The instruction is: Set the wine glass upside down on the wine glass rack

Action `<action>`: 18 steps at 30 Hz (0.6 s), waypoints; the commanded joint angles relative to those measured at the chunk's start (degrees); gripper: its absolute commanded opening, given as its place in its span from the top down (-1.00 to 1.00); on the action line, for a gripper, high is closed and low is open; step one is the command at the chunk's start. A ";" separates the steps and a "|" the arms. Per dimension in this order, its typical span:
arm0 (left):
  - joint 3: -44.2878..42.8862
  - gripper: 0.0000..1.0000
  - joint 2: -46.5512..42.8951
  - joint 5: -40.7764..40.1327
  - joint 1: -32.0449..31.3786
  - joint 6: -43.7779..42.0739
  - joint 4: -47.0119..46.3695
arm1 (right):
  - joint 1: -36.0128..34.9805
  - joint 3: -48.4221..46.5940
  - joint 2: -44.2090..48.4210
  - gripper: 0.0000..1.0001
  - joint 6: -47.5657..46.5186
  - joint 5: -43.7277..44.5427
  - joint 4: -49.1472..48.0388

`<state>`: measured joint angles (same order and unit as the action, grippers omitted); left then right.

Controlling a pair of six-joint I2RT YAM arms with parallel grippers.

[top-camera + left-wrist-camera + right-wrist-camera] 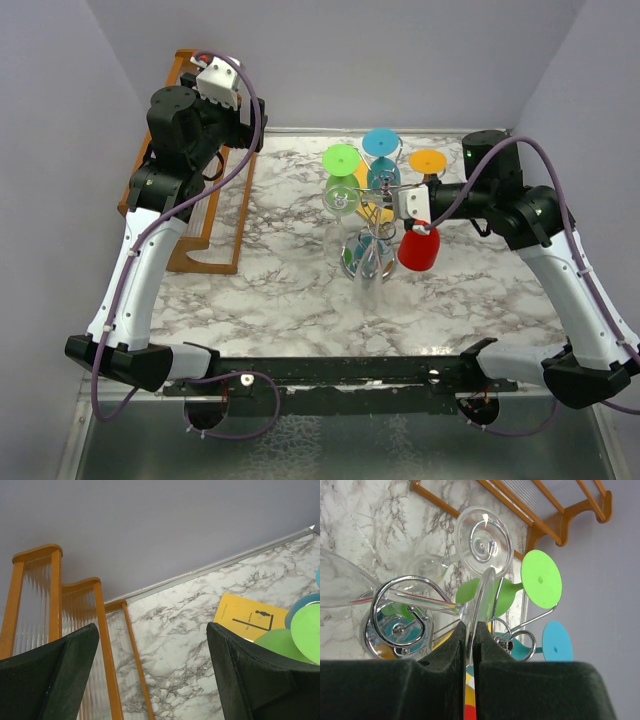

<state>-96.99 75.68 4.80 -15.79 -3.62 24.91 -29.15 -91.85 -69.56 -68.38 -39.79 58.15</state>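
Now, at the far left an orange wooden slatted rack (205,220) stands along the edge of the marble table (280,290). The left gripper (154,672) hangs raised near the rack's far end, its jaws spread wide around nothing. Further right, a yellow booklet (247,616) lies flat on the marble beside the chrome wine glass rack (372,228). The rack's curled arms carry a green-footed glass (341,160), a blue-footed glass (380,142) and an orange-footed glass (428,161), all hanging bowl down. Right of the stand, the right gripper (470,640) pinches the clear foot of the wine glass (482,542). The glass's clear bowl hangs away from the fingers, and its clear stem reaches in among the wire loops; whether it touches the wire I cannot tell.
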 commanded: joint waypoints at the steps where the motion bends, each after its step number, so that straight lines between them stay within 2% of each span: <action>1: -0.19 -0.84 -0.36 1.43 0.42 -0.43 -2.18 | -0.85 -1.99 -0.18 0.97 2.05 -4.10 -2.39; 12: -0.30 -0.84 -0.53 1.84 0.41 -0.78 -2.22 | -1.35 -2.62 1.44 0.97 3.53 -3.79 -1.41; 18: 0.32 -0.84 -0.71 2.57 0.43 -0.66 -2.40 | -1.35 -1.27 3.94 0.97 4.04 -0.59 -1.27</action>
<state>-96.99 75.68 5.54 -15.75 -3.68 24.88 -30.04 -92.42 -68.60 -66.08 -41.21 57.89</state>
